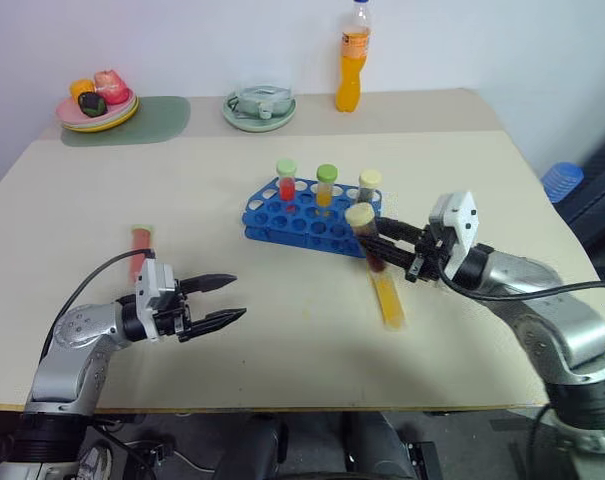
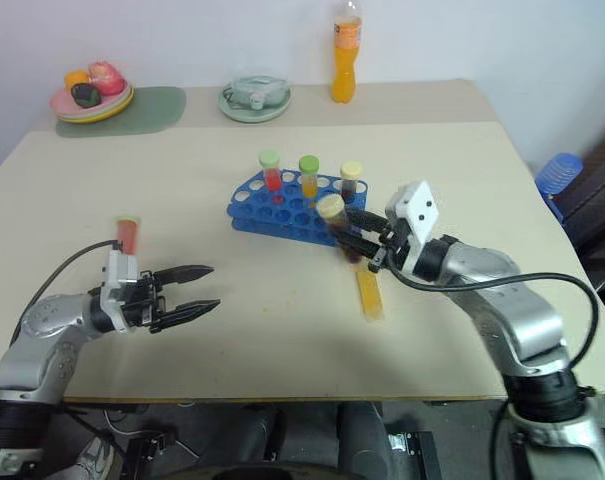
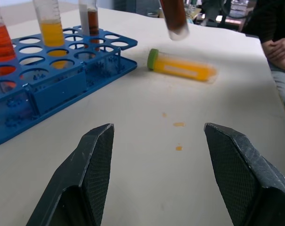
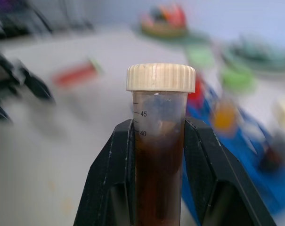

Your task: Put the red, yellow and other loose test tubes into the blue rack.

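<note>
right gripper (image 1: 387, 250) has jaws pinching the brown tube (image 1: 367, 240) just below its cream cap, tube upright, cap up, held just off the rack (image 1: 282, 215) near its right end. rigid light plastic, smooth, liquid inside so keep it vertical; grip high on the body is ok. yellow tube (image 1: 387, 298) lies on worktop just right-front of rack, long axis pointing away from rack. red tube (image 1: 139, 247) lies well left of rack. left gripper (image 1: 212, 303) jaws spread, empty.
</note>
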